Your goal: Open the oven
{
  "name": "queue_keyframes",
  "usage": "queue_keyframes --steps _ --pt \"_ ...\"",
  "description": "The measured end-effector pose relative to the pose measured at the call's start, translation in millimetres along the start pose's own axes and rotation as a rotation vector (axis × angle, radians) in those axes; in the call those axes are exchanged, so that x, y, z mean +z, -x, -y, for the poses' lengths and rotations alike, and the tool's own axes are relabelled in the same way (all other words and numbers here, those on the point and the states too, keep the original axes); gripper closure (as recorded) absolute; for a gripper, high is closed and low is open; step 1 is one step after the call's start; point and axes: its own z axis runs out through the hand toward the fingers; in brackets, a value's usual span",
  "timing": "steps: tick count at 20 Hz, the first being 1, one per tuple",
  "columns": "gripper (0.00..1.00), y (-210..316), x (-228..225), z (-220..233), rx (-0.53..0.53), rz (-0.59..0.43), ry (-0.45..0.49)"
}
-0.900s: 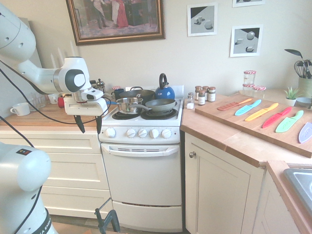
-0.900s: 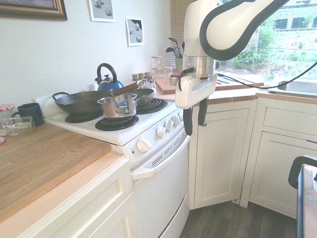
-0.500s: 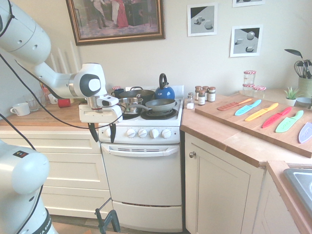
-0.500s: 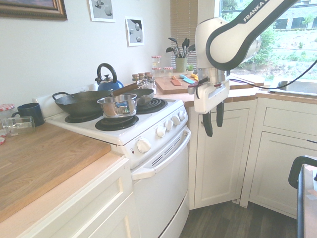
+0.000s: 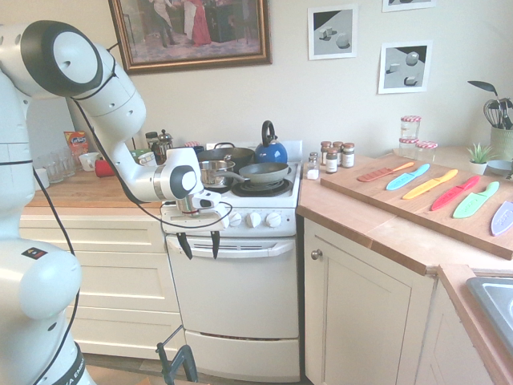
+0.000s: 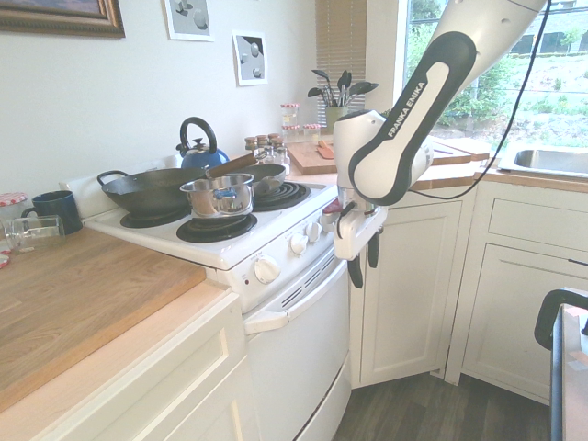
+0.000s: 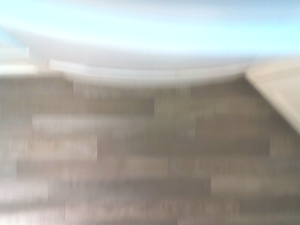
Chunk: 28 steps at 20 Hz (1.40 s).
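Observation:
The white oven (image 5: 232, 301) stands between cream cabinets, its wide door shut and its bar handle (image 5: 240, 248) running under the row of white knobs (image 5: 244, 219). My gripper (image 5: 200, 247) hangs fingers-down in front of the handle's left end, open, with nothing between the fingers. From the other side, the gripper (image 6: 364, 264) hovers just off the oven's front (image 6: 294, 363), out past the handle (image 6: 303, 292) and apart from it. The wrist view is blurred: the pale door edge (image 7: 150, 70) shows above grey floorboards (image 7: 140, 159).
A steel pot (image 5: 211, 172), a frying pan (image 5: 263, 172), a wok and a blue kettle (image 5: 271, 149) sit on the hob. A cream cabinet door (image 5: 361, 321) flanks the oven's right side. On the counter lie spice jars (image 5: 337, 156) and a board with coloured knives (image 5: 433, 188).
The arm has swung from the left counter across to the oven and dropped lower. The open gripper went from hob height to handle height in front of the door.

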Motion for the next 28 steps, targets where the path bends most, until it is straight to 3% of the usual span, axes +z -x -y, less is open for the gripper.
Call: queue_keyframes --steps 5,14,28 --pt "0.00 -25 6 34 0.025 -0.012 -0.060" --pt "0.00 -49 19 73 0.031 -0.028 -0.087" --pt "0.00 -56 65 62 0.056 0.007 -0.173"
